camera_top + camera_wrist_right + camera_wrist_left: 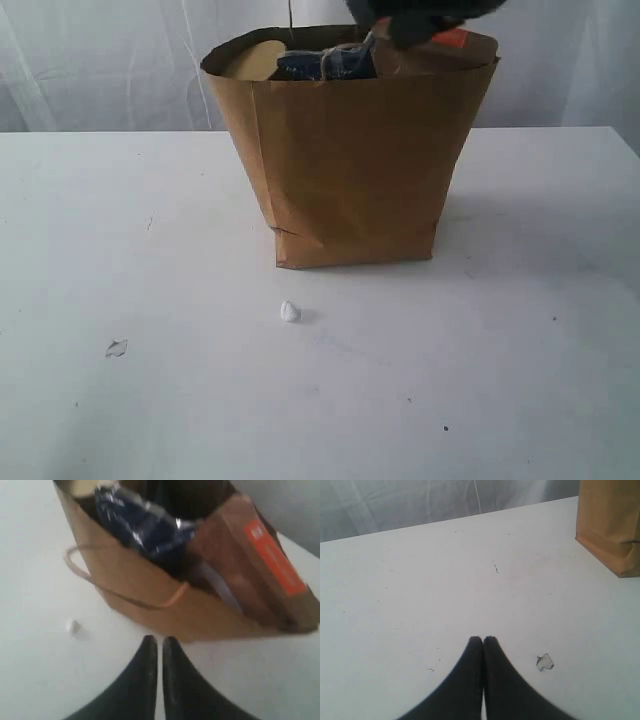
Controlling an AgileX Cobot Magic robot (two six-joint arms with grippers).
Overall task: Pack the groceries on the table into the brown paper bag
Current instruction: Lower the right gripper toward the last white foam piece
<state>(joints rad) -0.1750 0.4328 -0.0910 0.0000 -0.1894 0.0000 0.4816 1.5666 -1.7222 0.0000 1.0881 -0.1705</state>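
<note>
The brown paper bag stands upright in the middle of the table. Out of its mouth stick a brown red-labelled pouch, a blue-topped noodle packet and a tan lid. One small white lump lies on the table just in front of the bag. My right gripper hangs above the bag's front rim, fingers together and empty; pouch and noodle packet show inside. My left gripper is shut and empty, well above bare table, left of the bag.
A small pale flat scrap lies at the front left, well lower than my left fingertips. A white curtain hangs behind the table. One twisted paper handle stands up above the bag's front rim. The white lump lies below and to the left of my right gripper.
</note>
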